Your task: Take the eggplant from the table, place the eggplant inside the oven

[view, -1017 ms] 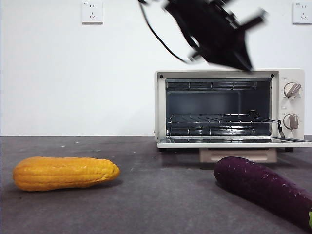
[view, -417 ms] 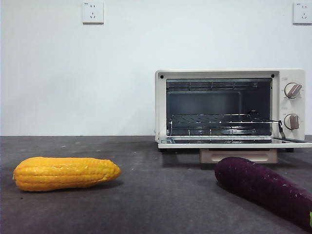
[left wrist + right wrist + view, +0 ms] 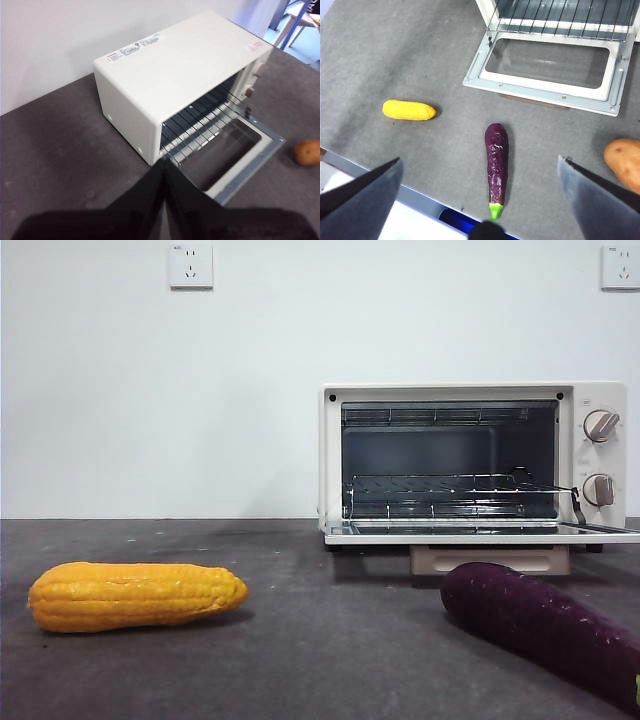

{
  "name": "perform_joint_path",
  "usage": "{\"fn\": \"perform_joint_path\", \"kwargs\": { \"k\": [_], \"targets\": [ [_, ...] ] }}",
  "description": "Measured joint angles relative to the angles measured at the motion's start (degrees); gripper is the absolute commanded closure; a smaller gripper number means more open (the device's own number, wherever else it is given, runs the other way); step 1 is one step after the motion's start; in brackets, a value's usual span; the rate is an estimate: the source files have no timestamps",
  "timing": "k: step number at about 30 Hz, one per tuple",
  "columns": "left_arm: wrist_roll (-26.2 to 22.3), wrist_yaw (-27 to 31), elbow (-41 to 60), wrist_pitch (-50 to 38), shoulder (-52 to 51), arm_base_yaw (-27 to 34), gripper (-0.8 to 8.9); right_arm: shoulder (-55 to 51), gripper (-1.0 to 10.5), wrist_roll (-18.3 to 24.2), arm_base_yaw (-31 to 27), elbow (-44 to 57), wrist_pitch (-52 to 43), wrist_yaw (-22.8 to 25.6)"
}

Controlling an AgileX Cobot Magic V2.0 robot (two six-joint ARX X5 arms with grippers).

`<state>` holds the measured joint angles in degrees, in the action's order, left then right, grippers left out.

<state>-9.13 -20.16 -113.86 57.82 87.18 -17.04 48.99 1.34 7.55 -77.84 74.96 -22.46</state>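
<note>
The right end effector (image 3: 480,200) is high above the counter (image 3: 395,60), its two jaws spread wide apart and holding nothing. Directly below it lies the eggplant (image 3: 496,165), long, dark purple and glossy, with a slightly wrinkled skin and a bright green stem end pointing to the near edge. It rests on the grey felt-like counter just in front of the open oven door (image 3: 545,65). The left end effector (image 3: 165,200) has its jaws pressed together, empty, above the cream-white oven (image 3: 185,65), whose wire rack (image 3: 200,120) is visible. A yellow corn cob (image 3: 135,595) with bumpy rows lies far left; a brown potato (image 3: 625,162) lies right of the eggplant.
</note>
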Motion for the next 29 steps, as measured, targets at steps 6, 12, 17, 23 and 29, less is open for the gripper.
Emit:
{"fn": "perform_joint_path", "kwargs": {
  "k": [6, 12, 17, 23, 29],
  "targets": [
    [-1.9, -5.5, 0.1, 3.2, -6.4, 4.1, 8.2, 0.0, 4.1, 0.0, 0.9, 0.0, 0.0, 0.2],
    [-3.1, -8.8, 3.3, 5.6, -14.4, 6.3, 8.2, 0.3, 4.1, 0.0, 2.5, 0.0, 0.0, 1.4],
    [-3.4, -11.5, 12.8, 4.3, -22.9, 6.4, 8.2, 1.0, 4.1, 0.2, 3.8, 0.0, 0.0, 2.1],
    [-3.4, -14.4, 31.2, -1.6, -33.3, 6.4, 8.19, 1.7, 4.1, 0.2, 4.9, 0.0, 0.2, 2.4],
    [-2.2, -17.4, 50.6, -10.9, -39.5, 6.4, 8.2, 2.3, 4.1, 0.2, 5.2, 0.0, 0.6, 2.4]
  ]
}}
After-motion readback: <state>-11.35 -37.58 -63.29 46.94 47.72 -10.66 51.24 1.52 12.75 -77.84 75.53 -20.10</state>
